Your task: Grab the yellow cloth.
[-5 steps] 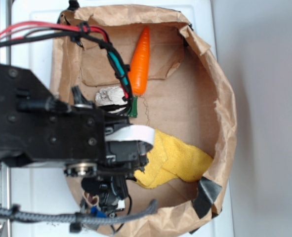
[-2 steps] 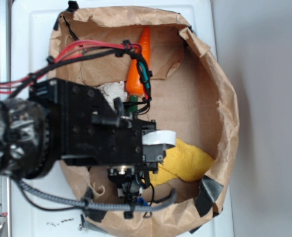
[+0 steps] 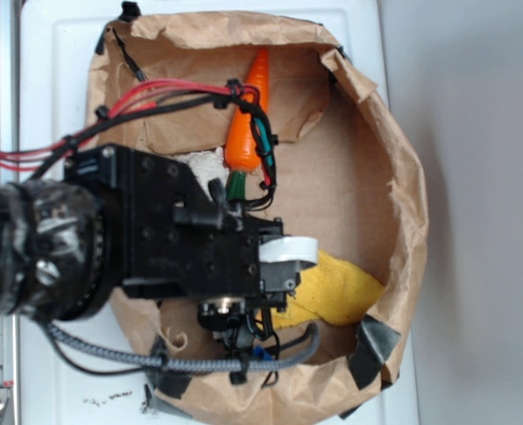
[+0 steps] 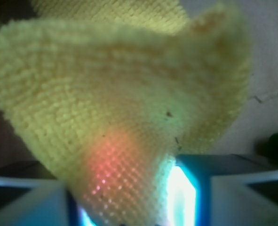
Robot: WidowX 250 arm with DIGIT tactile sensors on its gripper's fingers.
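Jaws closed on the yellow cloth inside the paper-lined bin.

In the wrist view the gripper pinches the cloth's lower fold between its two pale fingers, and the fuzzy fabric fills most of that view. From the exterior view the black arm hides the cloth's left part; the rest lies at the lower right of the brown paper bin, near its wall. An orange carrot lies toward the top, wires crossing it, well apart from the cloth. The bin sits on a white table.
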